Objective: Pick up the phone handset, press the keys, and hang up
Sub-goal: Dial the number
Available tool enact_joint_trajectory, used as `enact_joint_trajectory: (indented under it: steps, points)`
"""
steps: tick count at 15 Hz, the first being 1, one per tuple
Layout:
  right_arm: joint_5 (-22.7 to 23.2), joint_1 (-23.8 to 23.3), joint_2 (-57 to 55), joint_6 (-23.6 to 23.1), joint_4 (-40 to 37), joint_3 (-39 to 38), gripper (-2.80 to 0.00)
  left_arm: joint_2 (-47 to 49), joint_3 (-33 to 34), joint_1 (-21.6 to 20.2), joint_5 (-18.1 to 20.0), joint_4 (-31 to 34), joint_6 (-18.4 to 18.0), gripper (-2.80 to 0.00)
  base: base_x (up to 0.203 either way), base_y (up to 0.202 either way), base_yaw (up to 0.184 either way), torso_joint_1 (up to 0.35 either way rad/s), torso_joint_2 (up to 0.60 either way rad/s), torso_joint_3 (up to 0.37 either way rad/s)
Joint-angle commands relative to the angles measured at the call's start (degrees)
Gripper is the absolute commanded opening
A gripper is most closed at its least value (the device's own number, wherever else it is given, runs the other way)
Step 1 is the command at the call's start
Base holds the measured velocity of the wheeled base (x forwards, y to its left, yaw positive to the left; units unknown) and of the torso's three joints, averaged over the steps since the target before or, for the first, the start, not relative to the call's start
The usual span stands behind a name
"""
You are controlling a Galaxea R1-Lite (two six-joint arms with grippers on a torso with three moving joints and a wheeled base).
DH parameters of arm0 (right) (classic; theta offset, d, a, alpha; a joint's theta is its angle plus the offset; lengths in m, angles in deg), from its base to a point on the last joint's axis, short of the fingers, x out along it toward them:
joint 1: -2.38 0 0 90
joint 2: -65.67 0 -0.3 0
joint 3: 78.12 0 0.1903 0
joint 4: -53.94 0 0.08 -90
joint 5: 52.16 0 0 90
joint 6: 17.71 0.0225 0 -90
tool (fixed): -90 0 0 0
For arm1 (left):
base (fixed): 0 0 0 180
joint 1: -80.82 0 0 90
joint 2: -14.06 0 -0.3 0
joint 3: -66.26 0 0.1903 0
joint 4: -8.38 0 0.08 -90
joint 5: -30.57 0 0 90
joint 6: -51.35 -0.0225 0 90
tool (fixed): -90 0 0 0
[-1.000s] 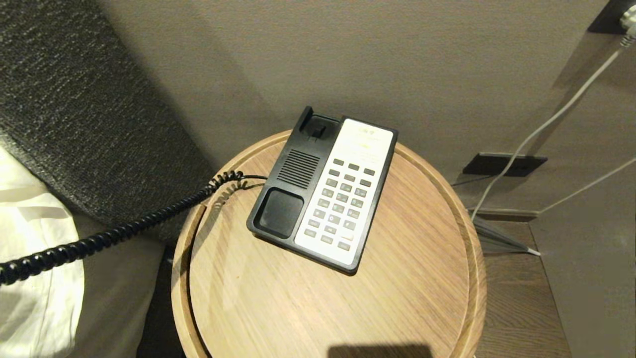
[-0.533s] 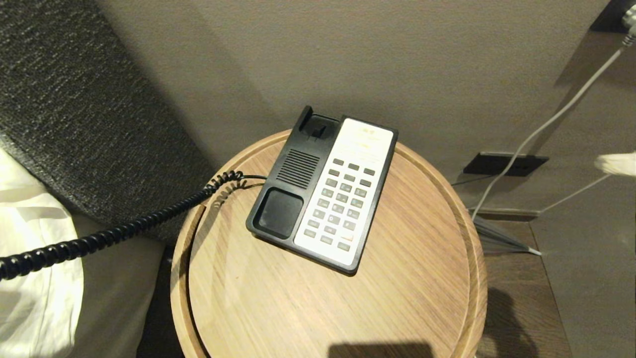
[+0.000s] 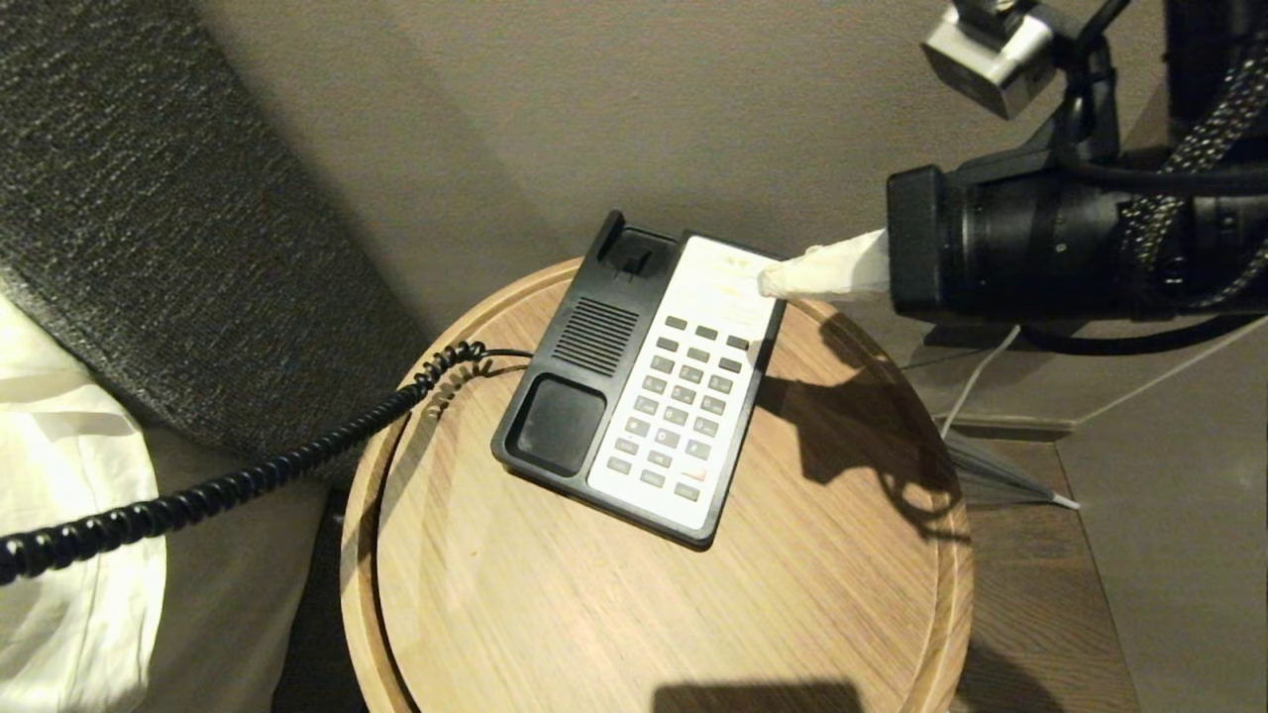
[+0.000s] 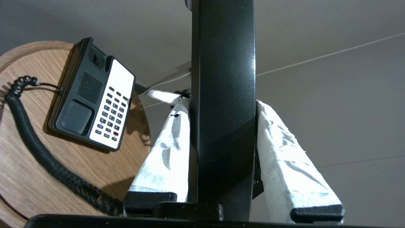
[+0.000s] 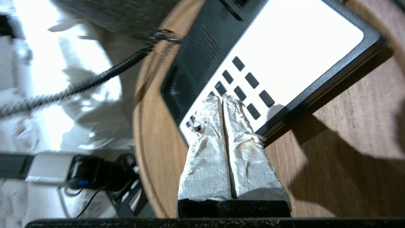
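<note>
The handset (image 4: 223, 95) is long, black and shiny. It stands up straight between the two white-wrapped fingers (image 4: 164, 158) of the left gripper (image 4: 221, 104), which pinch it from both sides. A bright streak of light runs down one edge. It is off the phone (image 3: 649, 386), held up in the air to the left of the table (image 3: 792, 594); its ends cannot be seen.

A black curly cord (image 3: 198, 490) runs from the left side of the phone, over the table's rim and away to the left, past something white and soft (image 3: 59, 555).

The phone lies flat on the round wooden table. Its left part is black, with a grille and an empty dip where the handset goes. Its right part is white, with rows of small grey keys (image 3: 684, 401).

The right gripper (image 3: 778, 280) comes in from the right, over the far right corner of the phone. Its two white-wrapped fingers (image 5: 205, 152) are pressed together with nothing between them. In the right wrist view their tips point at the keys. Its dark shadow falls on the wood just right of the phone.
</note>
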Motion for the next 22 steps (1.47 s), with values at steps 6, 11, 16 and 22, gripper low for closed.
enact_joint_trajectory:
  steps: [6, 11, 16, 22]
  points:
    - [-3.59, 1.5, -2.98, 0.56, -0.48, -2.31, -2.8, -0.5, 1.43, -0.01, -0.14, 0.05, 0.3, -2.8, 0.0, 0.0, 0.0, 0.0, 0.0, 0.0]
    - [-2.97, 1.7, -2.98, 0.86, -2.49, -3.19, -2.8, -1.05, 2.16, -0.01, 0.02, 0.05, 0.3, -2.8, 0.0, 0.0, 0.0, 0.0, 0.0, 0.0]
    - [-2.85, 1.7, -4.38, 0.86, -1.86, -3.19, -2.8, -1.14, 2.34, -0.01, 0.04, 0.05, 0.3, -2.8, 0.0, 0.0, 0.0, 0.0, 0.0, 0.0]
    - [-2.9, 1.63, -6.75, 0.95, 0.2, -2.57, -2.8, -1.88, 3.0, -0.01, -0.04, 0.05, 0.45, -2.8, 0.0, 0.0, 0.0, 0.0, 0.0, 0.0]
